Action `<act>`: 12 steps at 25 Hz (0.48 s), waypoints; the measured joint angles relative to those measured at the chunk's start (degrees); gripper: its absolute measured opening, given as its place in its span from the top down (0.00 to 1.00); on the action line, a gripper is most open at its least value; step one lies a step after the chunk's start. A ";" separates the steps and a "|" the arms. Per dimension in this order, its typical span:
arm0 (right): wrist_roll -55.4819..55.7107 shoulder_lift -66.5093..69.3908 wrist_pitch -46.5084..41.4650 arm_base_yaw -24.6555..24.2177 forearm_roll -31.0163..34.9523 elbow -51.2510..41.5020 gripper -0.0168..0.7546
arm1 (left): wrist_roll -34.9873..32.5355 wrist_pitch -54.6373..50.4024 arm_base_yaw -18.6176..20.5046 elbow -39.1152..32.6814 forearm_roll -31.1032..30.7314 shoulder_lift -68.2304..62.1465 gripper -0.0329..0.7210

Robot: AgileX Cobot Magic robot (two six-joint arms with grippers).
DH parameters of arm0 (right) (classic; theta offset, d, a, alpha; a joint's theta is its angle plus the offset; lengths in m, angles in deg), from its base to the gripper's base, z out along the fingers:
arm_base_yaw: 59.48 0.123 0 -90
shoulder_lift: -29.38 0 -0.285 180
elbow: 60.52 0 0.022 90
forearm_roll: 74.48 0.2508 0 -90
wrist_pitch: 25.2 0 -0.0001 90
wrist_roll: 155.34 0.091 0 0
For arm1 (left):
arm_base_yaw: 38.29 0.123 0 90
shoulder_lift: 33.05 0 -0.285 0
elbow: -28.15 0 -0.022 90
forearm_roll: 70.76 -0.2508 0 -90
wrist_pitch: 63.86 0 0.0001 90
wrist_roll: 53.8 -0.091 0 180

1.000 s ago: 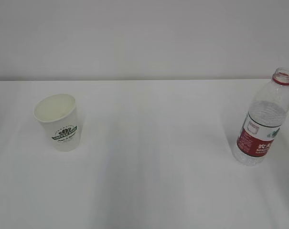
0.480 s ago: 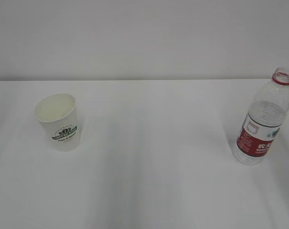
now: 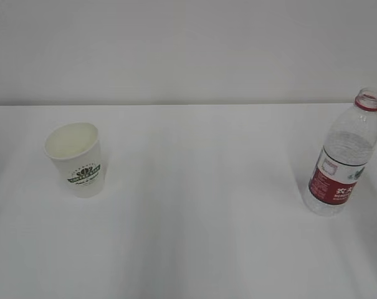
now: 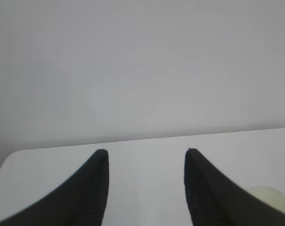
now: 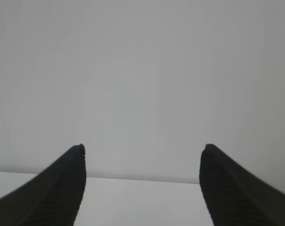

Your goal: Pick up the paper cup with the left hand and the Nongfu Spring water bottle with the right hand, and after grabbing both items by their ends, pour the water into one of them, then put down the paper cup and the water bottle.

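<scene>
White table (image 3: 194, 249), grey wall: paper cup (image 3: 76, 161) left, thin, crushable; grip its base gently with your released left hand (image 4: 144, 188)

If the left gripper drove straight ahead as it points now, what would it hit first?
Probably nothing soon: between the open left gripper lies only bare table, then the wall. The paper cup sits off to its right, outside the fingers; depth is unclear.

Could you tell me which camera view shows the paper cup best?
The exterior view: the paper cup stands upright and whole there, logo and open mouth visible. The left wrist view catches only a pale blurred sliver, probably its rim, at the lower right edge. The right wrist view shows none of it.
</scene>
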 joint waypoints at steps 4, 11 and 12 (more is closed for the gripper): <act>0.11 2.10 2.49 0.00 -0.49 -1.49 0.24 | 0.00 6.30 -3.28 -4.33 0.00 -1.06 0.46; 0.84 2.60 8.71 0.00 -0.68 -7.37 0.24 | 0.00 14.61 -4.31 -10.97 1.19 -3.38 0.47; 1.20 2.60 9.68 0.00 -0.68 -8.47 0.24 | 0.00 15.81 -4.31 -12.05 1.56 -4.03 0.47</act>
